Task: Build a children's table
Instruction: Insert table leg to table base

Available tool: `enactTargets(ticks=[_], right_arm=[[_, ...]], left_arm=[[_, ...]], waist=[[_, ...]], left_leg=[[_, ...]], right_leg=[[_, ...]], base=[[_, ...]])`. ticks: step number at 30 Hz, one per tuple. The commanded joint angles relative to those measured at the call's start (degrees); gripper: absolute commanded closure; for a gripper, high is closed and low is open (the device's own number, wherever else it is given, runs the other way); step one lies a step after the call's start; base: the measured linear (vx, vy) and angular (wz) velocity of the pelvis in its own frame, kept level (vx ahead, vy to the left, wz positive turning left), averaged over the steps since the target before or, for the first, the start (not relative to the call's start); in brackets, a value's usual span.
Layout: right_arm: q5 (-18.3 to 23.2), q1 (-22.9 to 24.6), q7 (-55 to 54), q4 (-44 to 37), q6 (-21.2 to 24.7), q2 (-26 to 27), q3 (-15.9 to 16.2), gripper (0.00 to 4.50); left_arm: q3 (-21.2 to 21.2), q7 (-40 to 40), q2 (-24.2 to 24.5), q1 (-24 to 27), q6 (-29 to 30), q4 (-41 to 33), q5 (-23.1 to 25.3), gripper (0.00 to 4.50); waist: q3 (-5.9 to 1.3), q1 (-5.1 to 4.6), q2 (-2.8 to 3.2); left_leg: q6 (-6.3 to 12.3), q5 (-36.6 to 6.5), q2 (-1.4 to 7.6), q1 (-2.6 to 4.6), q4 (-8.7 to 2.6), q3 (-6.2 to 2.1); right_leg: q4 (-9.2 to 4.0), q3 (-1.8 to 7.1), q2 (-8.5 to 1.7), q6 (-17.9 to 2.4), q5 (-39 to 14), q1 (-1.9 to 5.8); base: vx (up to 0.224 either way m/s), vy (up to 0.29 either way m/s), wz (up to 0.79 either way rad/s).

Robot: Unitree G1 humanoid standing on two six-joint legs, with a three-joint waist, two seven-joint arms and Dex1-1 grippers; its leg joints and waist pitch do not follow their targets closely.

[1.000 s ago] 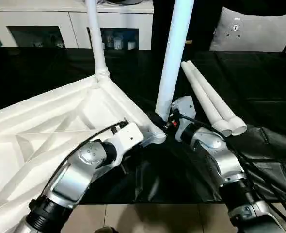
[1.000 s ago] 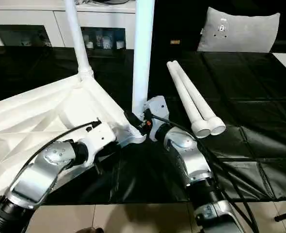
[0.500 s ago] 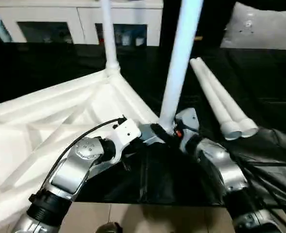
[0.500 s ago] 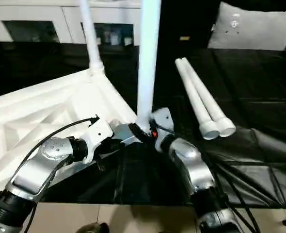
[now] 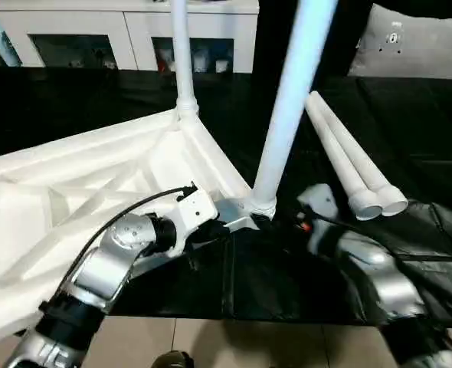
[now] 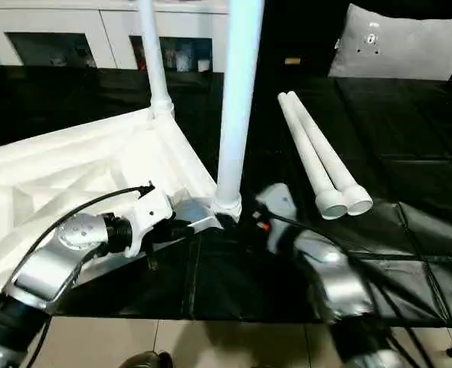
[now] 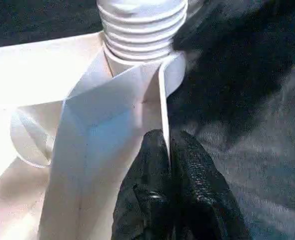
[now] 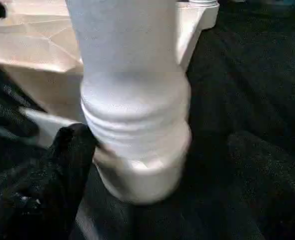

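The white table top (image 5: 73, 199) lies upside down, ribbed side up, on a black sheet. Two white legs stand upright in its corner sockets: a far leg (image 5: 182, 61) and a near leg (image 5: 287, 115). Two loose legs (image 5: 348, 165) lie side by side to the right. My left gripper (image 7: 166, 145) is shut on the thin rim wall of the top, just beside the near leg's socket (image 7: 137, 55). My right gripper (image 8: 157, 150) is open, with one black finger (image 8: 67, 160) beside the near leg's ribbed base (image 8: 132, 130). The right forearm (image 5: 364, 264) sits right of that leg.
A grey-white cushion (image 5: 417, 50) leans at the back right. A white cabinet (image 5: 96, 31) with glass doors runs along the back. The black sheet (image 5: 417, 123) covers the work surface, and pale floor tiles (image 5: 249, 345) show beyond its near edge.
My right gripper has opened at the near leg's base. The left gripper stays clamped on the rim. The camera has shifted a little.
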Motion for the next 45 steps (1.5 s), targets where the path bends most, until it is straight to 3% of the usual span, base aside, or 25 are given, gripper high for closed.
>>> enactTargets(ticks=[1, 8, 13, 15, 22, 25, 31, 32, 40, 41, 45], right_arm=[[-0.6, 1.2, 1.2, 0.7, 0.2, -1.8, -1.6, 0.08], [0.8, 1.4, 7.7, -2.6, 1.4, -6.2, -0.9, 0.08], [2.0, 1.6, 9.8, -5.3, 2.6, -6.8, -0.5, 0.08], [5.1, 3.6, 9.8, -10.7, 5.2, -5.3, -0.7, 0.08], [10.0, 6.3, 5.3, -14.6, 9.0, -0.6, -3.5, 0.08], [10.8, 6.9, -0.4, -14.4, 12.1, 3.1, -5.3, 0.08], [8.8, 6.9, -3.0, -14.9, 12.7, 3.8, -4.4, 0.08], [9.1, 7.1, -2.2, -15.6, 12.6, 3.3, -4.3, 0.08], [8.8, 6.7, -1.3, -17.1, 12.4, 3.2, -4.5, 0.08], [8.9, 6.3, -1.2, -17.2, 12.4, 3.3, -4.4, 0.08], [8.8, 4.9, -2.2, -16.8, 12.4, 3.8, -4.3, 0.08]], left_arm=[[-0.4, -1.5, 1.8, -1.0, -1.8, 1.8, 1.3, 4.5], [-2.4, -5.3, 3.1, -3.1, -5.4, 5.6, 1.9, 4.5], [-3.2, -7.2, 3.7, -3.6, -5.9, 5.8, 1.9, 4.5], [-3.9, -8.6, 4.0, -2.6, -4.9, 3.5, 1.2, 4.5], [-4.6, -9.0, 4.4, -0.2, -2.8, -0.5, 0.5, 4.5], [-5.0, -9.0, 4.6, 1.8, 0.6, -4.6, -0.2, 4.5], [-5.2, -8.5, 4.1, 1.9, 0.8, -4.3, 0.6, 4.5], [-5.2, -8.3, 4.6, 1.9, 0.0, -3.9, 1.3, 4.5], [-6.1, -9.9, 7.5, 1.9, -7.3, -1.7, 3.4, 4.5], [-5.8, -10.6, 7.7, 1.3, -9.3, -0.7, 3.0, 4.5], [-5.3, -12.1, 8.6, -0.6, -15.0, 2.7, 3.3, 4.5]], waist=[[-3.9, 0.04, 0.04], [-4.17, 0.08, 0.1], [-4.36, 0.21, 0.31], [-4.53, 0.39, 0.02], [-4.71, 0.75, 0.38], [-4.84, 0.91, 0.5], [-4.76, 1.27, 0.54], [-4.76, 1.18, 0.19], [-4.99, 1.15, 0.02], [-4.9, 1.08, -0.28], [-4.85, 1.22, -0.49]], left_leg=[[5.29, -4.1, 2.97, 0.83, -2.89, -1.08], [5.74, -5.2, 2.89, 0.75, -2.49, -1.03], [4.93, -6.4, 3.22, 0.99, -2.43, -1.09], [5.28, -6.1, 3.23, 0.92, -2.35, -1.08], [5.19, -5.2, 3.33, 1.02, -2.27, -1.1], [4.11, -4.7, 3.22, 1.08, -2.35, -1.12], [2.63, -5.6, 3.0, 1.02, -2.39, -1.01], [2.46, -5.6, 2.99, 1.0, -2.44, -1.0], [3.19, -4.4, 2.93, 0.99, -2.25, -1.02], [3.22, -4.5, 2.91, 0.98, -2.3, -0.97], [1.98, -7.1, 2.96, 1.26, -2.55, -0.93]], right_leg=[[-3.13, 2.78, -3.96, -14.6, 8.1, 3.0], [-3.15, 2.75, -4.05, -15.2, 5.9, 3.06], [-2.92, 2.79, -4.13, -15.9, 4.4, 2.85], [-2.86, 2.85, -4.19, -15.7, 4.9, 2.99], [-2.6, 2.8, -4.22, -16.0, 5.3, 2.6], [-2.48, 2.75, -4.06, -15.7, 5.2, 2.52], [-2.8, 2.83, -4.07, -13.8, 2.5, 2.61], [-2.85, 2.84, -4.06, -13.4, 2.3, 2.68], [-2.6, 2.81, -4.0, -12.4, 3.1, 2.56], [-2.74, 2.83, -3.97, -12.3, 2.9, 2.51], [-3.01, 2.88, -4.15, -11.8, -1.4, 2.33]], base=[[0.0, 0.0, 0.0], [0.0, 0.0, 0.0], [0.0, 0.0, 0.0], [0.0, 0.0, 0.0], [0.0, 0.0, 0.0], [0.0, 0.0, 0.0], [0.0, 0.0, 0.0], [0.0, 0.0, 0.0], [0.0, 0.0, 0.0], [0.0, 0.0, 0.0], [0.0, 0.0, 0.0]])
